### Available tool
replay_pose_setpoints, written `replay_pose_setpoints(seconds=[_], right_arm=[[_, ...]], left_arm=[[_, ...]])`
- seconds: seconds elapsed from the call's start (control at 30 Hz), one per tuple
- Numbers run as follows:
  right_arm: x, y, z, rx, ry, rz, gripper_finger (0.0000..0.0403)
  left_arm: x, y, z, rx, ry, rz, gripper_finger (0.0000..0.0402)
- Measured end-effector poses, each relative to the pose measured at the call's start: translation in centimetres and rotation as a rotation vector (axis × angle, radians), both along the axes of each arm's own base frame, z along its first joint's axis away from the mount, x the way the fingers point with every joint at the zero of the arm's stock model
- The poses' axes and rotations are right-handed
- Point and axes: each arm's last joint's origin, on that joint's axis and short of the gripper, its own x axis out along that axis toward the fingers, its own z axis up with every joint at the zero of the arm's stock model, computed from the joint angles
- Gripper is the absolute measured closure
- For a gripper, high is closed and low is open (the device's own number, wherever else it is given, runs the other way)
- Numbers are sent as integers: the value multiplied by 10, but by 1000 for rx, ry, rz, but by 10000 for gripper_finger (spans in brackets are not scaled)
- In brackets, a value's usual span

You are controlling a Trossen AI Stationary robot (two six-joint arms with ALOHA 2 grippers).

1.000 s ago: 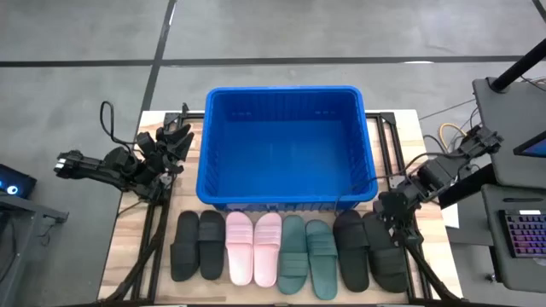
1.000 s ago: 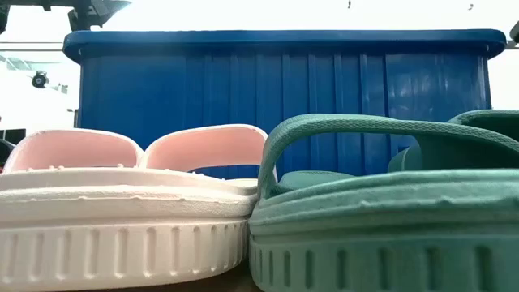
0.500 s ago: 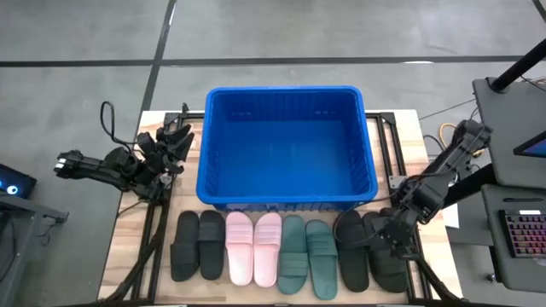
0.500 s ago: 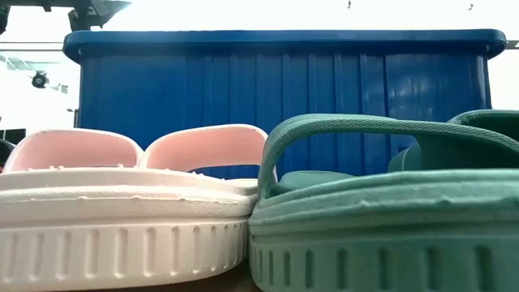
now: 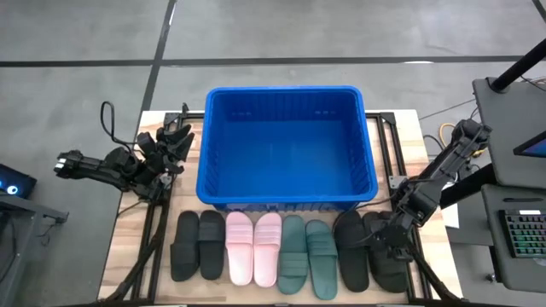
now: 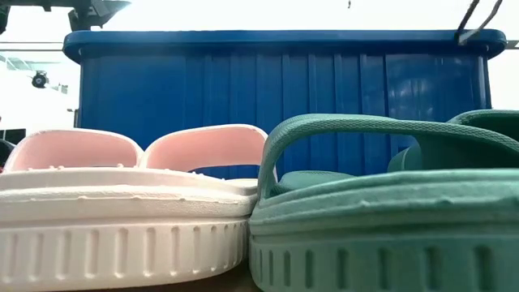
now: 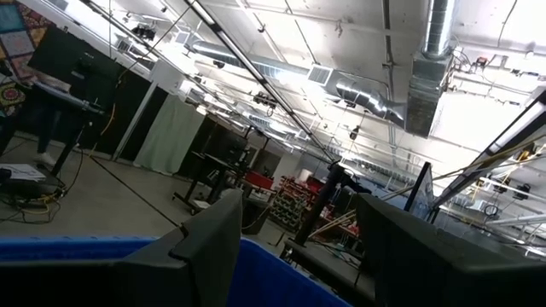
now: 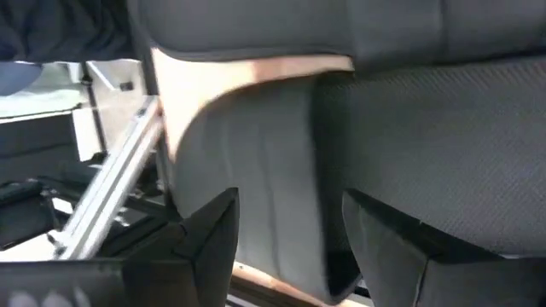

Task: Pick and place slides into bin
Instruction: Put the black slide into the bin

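Observation:
The blue bin stands at mid-table, nothing inside it. In front of it, flat on their soles, lie in a row a black pair, a pink pair, a green pair and a second black pair. My right gripper is low over the rightmost black slide, its fingers open. My left gripper waits open beside the bin's left wall. The low view shows the pink slides and green slides before the bin. My right gripper is open and comes slanting down from the table's right side at the rightmost black slide. I cannot tell whether its fingers touch the slide.
Metal rails run along the table on both sides of the bin. A desk with a keyboard stands right of the table. Bare wood lies left of the slides.
My right gripper has gone from beside the bin's near right corner toward the table's near edge and down onto the right-hand black pair. The slides and the bin have stayed where they were.

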Motion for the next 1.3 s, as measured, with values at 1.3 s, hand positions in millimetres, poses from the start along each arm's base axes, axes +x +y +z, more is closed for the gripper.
replay_pose_setpoints(seconds=[1.3], right_arm=[[0, 3, -8, 72, -22, 28, 356]], left_arm=[[0, 0, -3, 1, 6, 1, 185]])
